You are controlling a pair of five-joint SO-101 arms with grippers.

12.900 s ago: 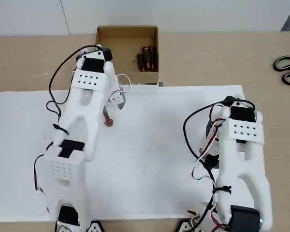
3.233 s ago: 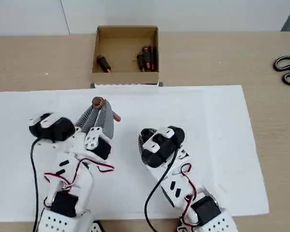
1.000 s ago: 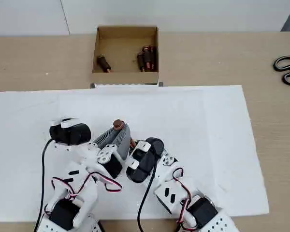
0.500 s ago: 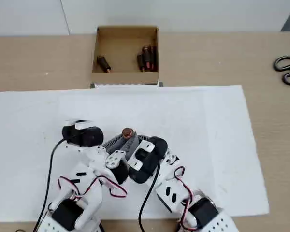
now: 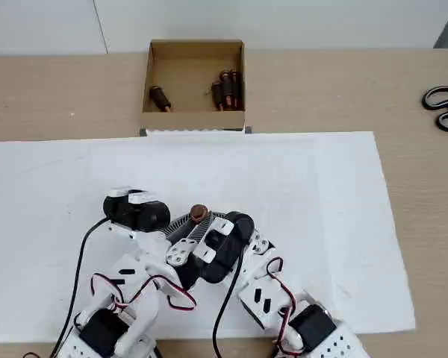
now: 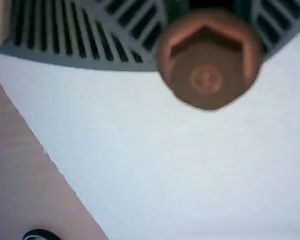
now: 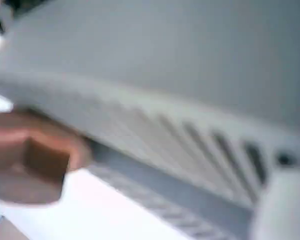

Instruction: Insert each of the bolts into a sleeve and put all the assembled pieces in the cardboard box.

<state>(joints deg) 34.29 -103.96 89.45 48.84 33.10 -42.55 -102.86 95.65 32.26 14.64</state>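
My left gripper (image 5: 198, 218) is shut on a brown bolt (image 5: 198, 212) above the white sheet, near the table's front. Its hex head (image 6: 206, 65) faces the left wrist camera between the grey ribbed fingers (image 6: 80, 40). The wrist of my right arm (image 5: 225, 237) is pressed close against the left gripper from the right. In the right wrist view a brown hexagonal piece (image 7: 32, 160) lies beside a grey ribbed finger (image 7: 180, 145); what holds it is unclear. The cardboard box (image 5: 196, 118) stands at the back with assembled pieces (image 5: 228, 89) on its right side and one more (image 5: 160, 98) on its left.
A white paper sheet (image 5: 321, 194) covers the work area, with open room to the right and left of the arms. Scissors (image 5: 444, 104) lie on the bare wood at the far right. Both arms' cables (image 5: 138, 280) hang near the front edge.
My left gripper has carried the bolt to the right and toward the front. The right arm's wrist has closed in until the two touch.
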